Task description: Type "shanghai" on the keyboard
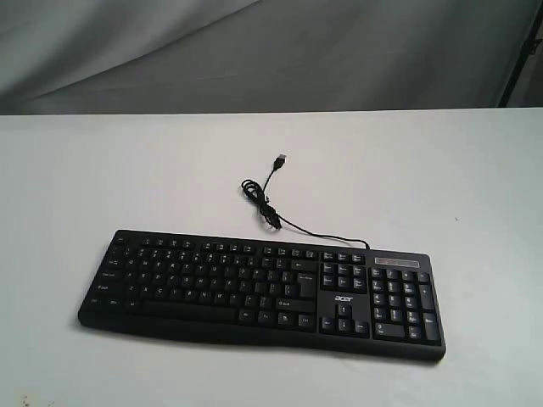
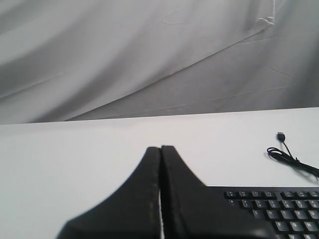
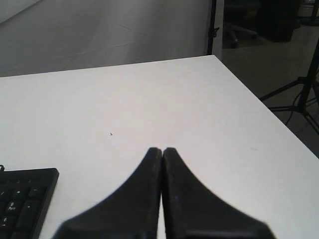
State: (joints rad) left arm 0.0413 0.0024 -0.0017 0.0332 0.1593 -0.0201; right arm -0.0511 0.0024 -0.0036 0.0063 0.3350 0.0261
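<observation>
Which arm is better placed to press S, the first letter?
Left, probably. The left gripper, shut, sits at the letter-key end of the keyboard, where S should be; the right gripper, shut, hangs beyond the number pad.

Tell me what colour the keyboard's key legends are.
White, on the black keyboard; they show best in the exterior view.

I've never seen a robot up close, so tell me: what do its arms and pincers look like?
Only the pincer tips show, in the wrist views. The left pincer and right pincer look alike: two matte black fingers each, broad at the base, curving to a narrow tip. No markings or cables show; the arms themselves are out of view.
</observation>
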